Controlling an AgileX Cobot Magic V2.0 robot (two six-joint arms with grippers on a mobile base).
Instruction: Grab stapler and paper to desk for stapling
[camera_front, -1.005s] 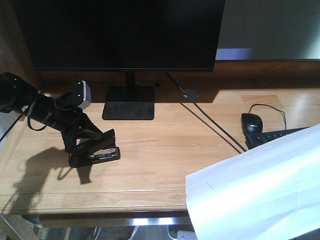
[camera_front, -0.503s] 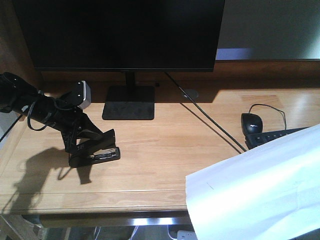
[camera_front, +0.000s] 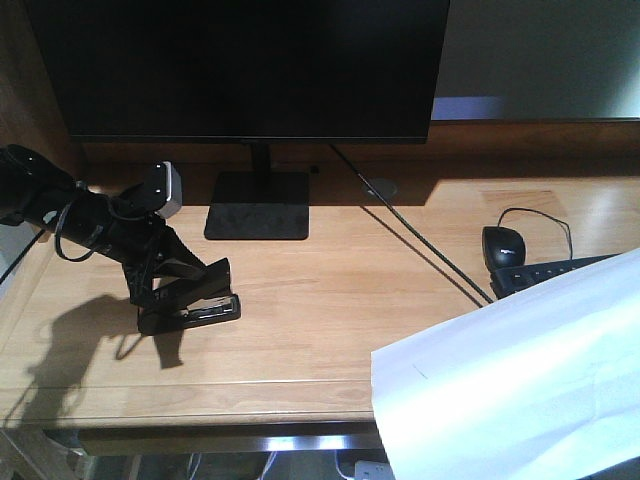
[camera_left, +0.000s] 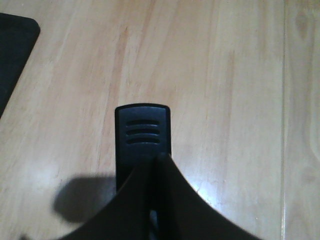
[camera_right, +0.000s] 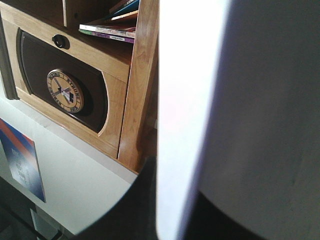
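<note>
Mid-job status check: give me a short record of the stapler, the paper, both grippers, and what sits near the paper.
stapler: left part of desk, seems to rest on the wood
left gripper: shut on stapler
paper: held up at front right, overhanging the desk's front edge
right gripper: seems shut on paper, seen only in wrist view
nearby: mouse and keyboard behind paper; monitor at back

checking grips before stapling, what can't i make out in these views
- Stapler: the end nearer the camera is hidden by the left fingers in the left wrist view; too dark for detail in the front view.
- Paper: cut off by the front view's right and bottom edges.
- Right fingers: only dark blurs beside the paper in the right wrist view; grip unclear.
- Keyboard: mostly hidden behind the paper, front view.
</note>
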